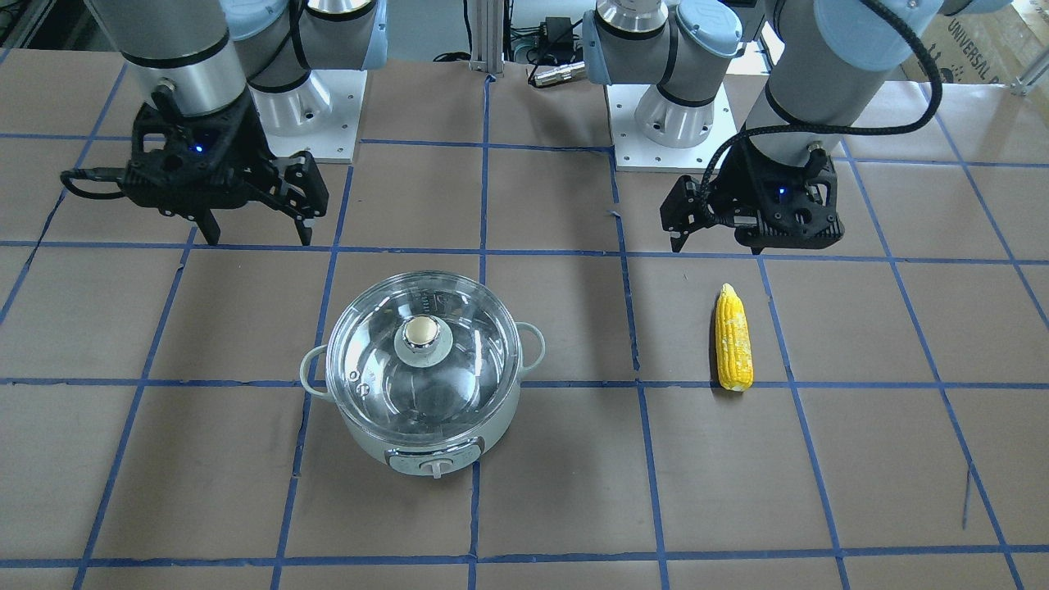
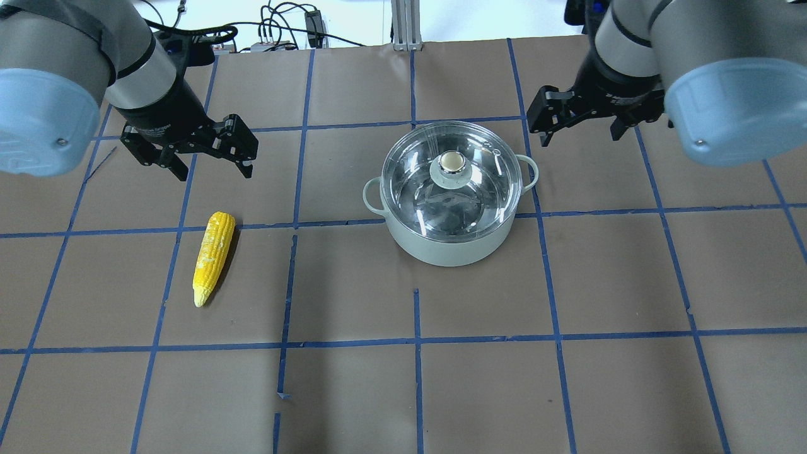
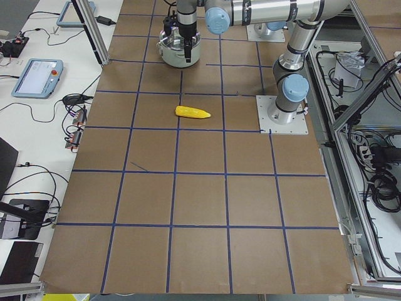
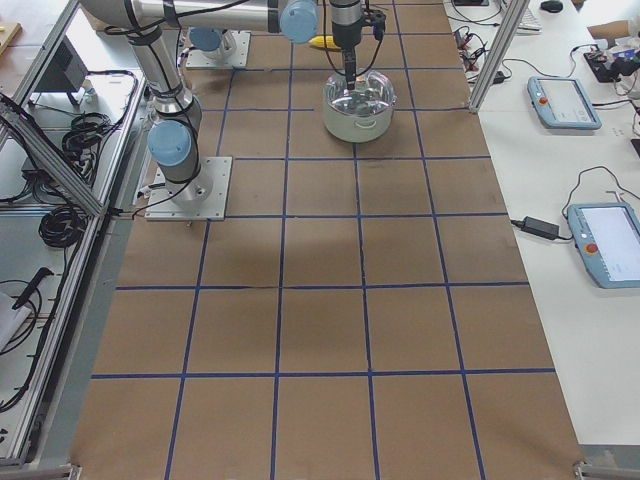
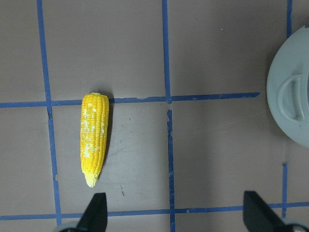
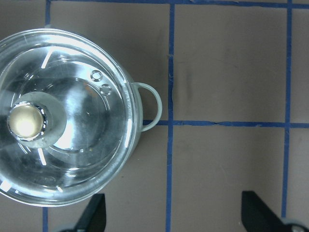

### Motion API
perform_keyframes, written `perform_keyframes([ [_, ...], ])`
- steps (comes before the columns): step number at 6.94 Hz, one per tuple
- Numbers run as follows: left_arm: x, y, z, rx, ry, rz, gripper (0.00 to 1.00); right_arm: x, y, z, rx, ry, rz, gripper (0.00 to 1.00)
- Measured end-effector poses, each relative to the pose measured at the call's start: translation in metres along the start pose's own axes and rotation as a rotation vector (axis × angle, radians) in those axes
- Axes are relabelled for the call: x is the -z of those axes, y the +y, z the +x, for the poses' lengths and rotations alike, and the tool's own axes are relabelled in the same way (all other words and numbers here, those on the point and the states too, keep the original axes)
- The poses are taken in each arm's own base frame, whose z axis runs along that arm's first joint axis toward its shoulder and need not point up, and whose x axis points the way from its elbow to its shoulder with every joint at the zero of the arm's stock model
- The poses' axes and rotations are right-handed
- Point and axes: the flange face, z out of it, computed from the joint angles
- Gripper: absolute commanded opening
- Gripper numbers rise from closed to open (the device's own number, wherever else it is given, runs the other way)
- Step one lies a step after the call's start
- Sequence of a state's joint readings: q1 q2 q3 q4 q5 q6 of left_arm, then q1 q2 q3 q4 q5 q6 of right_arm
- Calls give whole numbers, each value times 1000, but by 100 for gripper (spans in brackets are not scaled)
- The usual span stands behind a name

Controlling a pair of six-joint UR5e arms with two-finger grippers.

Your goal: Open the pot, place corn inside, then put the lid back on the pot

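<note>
The pale-green pot [image 1: 426,434] stands near the table's middle, with its control knob facing away from me. The clear glass lid [image 1: 385,373] sits closed on it, beige-topped knob [image 1: 423,331] up. The pot [image 2: 441,246] and lid [image 2: 451,195] also show in the overhead view. The yellow corn [image 2: 213,255] lies flat on the paper to the pot's left, tapered end toward me; it also shows in the left wrist view [image 5: 94,137]. My left gripper [image 2: 214,174] hovers open and empty near the corn. My right gripper [image 2: 580,139] hovers open and empty beyond the pot's right handle [image 6: 152,106].
Brown paper with a blue tape grid covers the table [image 2: 416,378]. The two arm base plates [image 1: 311,115] [image 1: 668,131] sit at my edge. Side benches hold teach pendants [image 3: 37,75] [image 4: 565,100] and cables.
</note>
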State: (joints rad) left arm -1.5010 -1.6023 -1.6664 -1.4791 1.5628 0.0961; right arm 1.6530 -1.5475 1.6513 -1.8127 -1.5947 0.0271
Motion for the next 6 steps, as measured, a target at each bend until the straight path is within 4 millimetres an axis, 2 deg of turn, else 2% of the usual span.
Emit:
perform_keyframes([
  [1, -10, -5, -27, -46, 0, -3, 100, -12, -10, -26, 15, -8, 9, 99],
  [2, -26, -8, -62, -82, 3, 5, 100, -27, -21, -50, 7, -14, 11, 99],
  [3, -47, -8, -85, -112, -1, 22, 100, -41, -31, -70, -11, -19, 2, 99],
  [5, -96, -11, -100, -196, -25, 82, 100, -72, -44, -103, -39, -20, -26, 99],
  [6, -110, -13, -103, -252, -34, 98, 100, -85, -46, -114, -46, -19, -35, 98],
])
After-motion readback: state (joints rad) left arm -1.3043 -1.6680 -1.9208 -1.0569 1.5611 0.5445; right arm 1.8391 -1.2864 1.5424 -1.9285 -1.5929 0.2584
